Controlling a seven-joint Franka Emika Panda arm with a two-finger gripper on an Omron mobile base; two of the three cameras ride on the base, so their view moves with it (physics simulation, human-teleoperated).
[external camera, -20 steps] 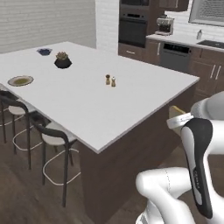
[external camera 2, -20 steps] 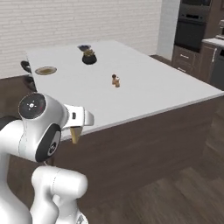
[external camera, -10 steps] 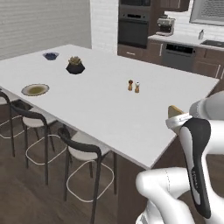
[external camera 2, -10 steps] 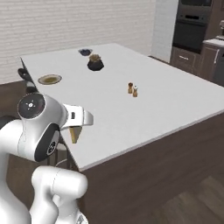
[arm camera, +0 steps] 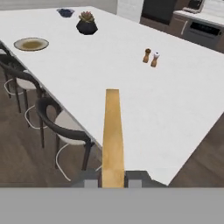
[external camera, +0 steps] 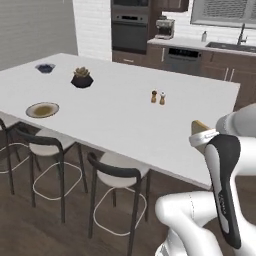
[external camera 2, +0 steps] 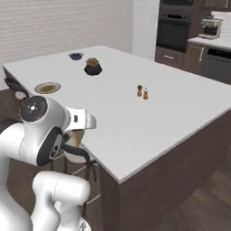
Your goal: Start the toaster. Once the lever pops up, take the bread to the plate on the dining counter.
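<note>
The thin pale yellow-tan bread slice [arm camera: 113, 135] stands edge-on, clamped between the 2 dark fingertips of the gripper [arm camera: 113, 180], above the large white dining counter's [arm camera: 131, 92] near edge.

On the dining counter [external camera: 115, 115], the plate [external camera: 42, 109] lies well left of the shakers [external camera: 158, 97].

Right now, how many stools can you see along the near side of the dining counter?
3 at least. One stool is nearest the robot, a second stool sits below the plate, and a third stool is cut off at the frame edge. More may be hidden beyond it.
</note>
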